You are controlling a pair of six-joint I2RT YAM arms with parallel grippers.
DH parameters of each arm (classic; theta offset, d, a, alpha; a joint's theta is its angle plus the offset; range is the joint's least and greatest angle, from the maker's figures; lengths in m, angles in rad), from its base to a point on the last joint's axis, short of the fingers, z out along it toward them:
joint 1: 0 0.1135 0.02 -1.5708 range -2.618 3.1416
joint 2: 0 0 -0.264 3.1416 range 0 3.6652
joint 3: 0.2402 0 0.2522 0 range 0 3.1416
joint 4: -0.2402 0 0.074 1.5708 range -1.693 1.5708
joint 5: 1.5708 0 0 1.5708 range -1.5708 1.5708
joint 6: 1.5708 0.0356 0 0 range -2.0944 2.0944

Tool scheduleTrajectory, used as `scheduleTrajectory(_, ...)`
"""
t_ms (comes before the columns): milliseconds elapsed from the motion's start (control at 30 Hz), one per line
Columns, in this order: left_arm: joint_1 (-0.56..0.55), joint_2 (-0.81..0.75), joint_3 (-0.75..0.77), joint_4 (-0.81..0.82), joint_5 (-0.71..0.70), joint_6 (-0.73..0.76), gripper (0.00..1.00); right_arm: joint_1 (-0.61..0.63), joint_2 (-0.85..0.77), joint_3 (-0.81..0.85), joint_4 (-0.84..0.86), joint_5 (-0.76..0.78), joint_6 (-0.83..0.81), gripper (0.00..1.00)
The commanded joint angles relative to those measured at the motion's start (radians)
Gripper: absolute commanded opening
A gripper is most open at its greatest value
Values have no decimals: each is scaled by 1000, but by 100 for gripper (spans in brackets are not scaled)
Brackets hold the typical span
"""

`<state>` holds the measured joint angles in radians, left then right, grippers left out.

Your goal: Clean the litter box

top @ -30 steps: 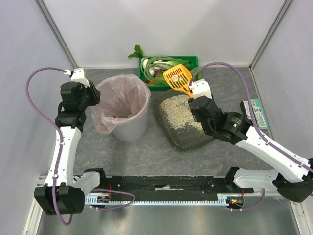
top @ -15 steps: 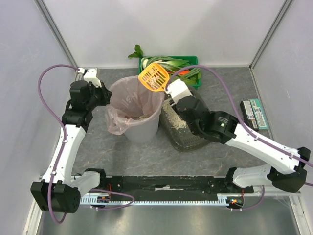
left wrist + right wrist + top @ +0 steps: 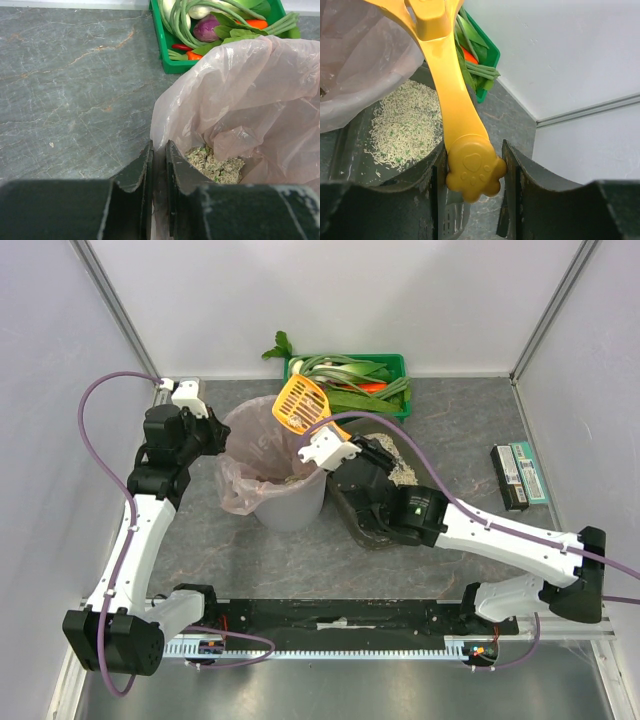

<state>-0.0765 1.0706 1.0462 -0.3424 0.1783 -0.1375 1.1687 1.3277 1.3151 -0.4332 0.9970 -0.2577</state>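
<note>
The dark grey litter box (image 3: 362,525) with pale litter sits right of the round grey bin (image 3: 283,502); my right arm covers most of it. It also shows in the right wrist view (image 3: 355,150). My right gripper (image 3: 345,448) is shut on the paw-shaped end of an orange litter scoop (image 3: 451,100), whose slotted head (image 3: 299,405) is held over the bin's far rim. My left gripper (image 3: 159,150) is shut on the bin's pink liner (image 3: 240,95) at its left rim. Clumped litter (image 3: 214,162) lies inside the bin.
A green crate of vegetables (image 3: 350,385) stands at the back, just behind the bin and litter box. A small flat box (image 3: 518,475) lies at the right. Grey walls close in on the left, back and right.
My right arm has swung left, carrying the scoop from over the litter box to over the bin. My left arm pulled the liner and bin slightly right, then held still.
</note>
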Motion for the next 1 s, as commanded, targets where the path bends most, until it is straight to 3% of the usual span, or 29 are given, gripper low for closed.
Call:
scheduleTrajectory(0,-20,6,-14,6,61,-45,2,12,-48,-85,249,9,-262,0)
scheduleTrajectory(300,-22,5,-14,10,72,-47,2,39,-157,-373,735,-40,-775,0)
scheduleTrajectory(400,-22,5,-12,9,70,-47,2,54,-163,-436,874,-35,-912,0)
scheduleTrajectory(600,-22,3,-14,10,78,-50,2,88,-122,-556,1192,-54,-1346,0)
scheduleTrajectory(967,-22,6,-14,13,86,-53,2,103,-58,-661,1501,-161,-1707,0)
